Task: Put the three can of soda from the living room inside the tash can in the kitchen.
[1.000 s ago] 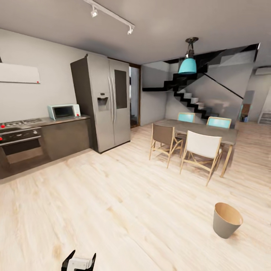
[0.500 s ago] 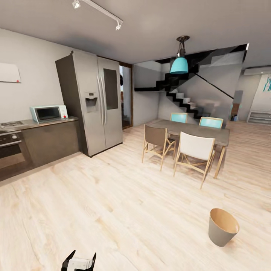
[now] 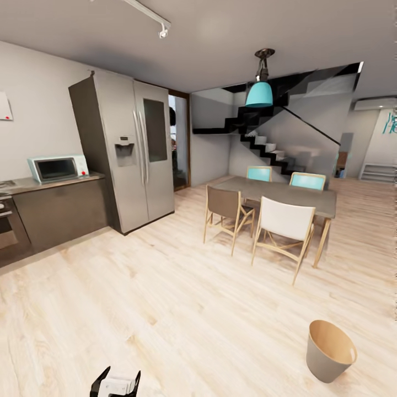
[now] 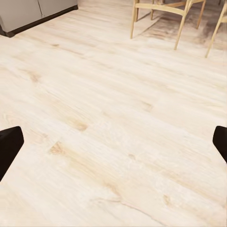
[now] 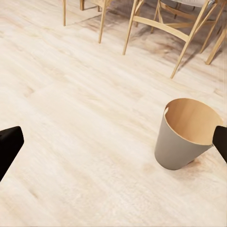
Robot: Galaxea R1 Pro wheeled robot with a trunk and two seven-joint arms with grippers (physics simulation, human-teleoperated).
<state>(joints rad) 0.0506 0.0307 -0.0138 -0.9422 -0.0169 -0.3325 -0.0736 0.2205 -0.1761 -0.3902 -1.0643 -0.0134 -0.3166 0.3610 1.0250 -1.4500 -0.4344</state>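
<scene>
No soda cans are in sight, and the tash can (image 3: 330, 350) stands upright on the kitchen's wood floor (image 3: 165, 309), near the dining table (image 3: 286, 193) and chairs. The left gripper (image 4: 113, 144) and right gripper (image 5: 113, 144) both gape wide, holding nothing. The bin lies just ahead of the right gripper (the nearer arm), open mouth up. The cans, I judge, have yet to be fetched from the living room.

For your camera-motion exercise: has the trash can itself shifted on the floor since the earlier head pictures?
No. The trash can keeps its place relative to the white chair and table; the whole view slid, so the camera turned.
</scene>
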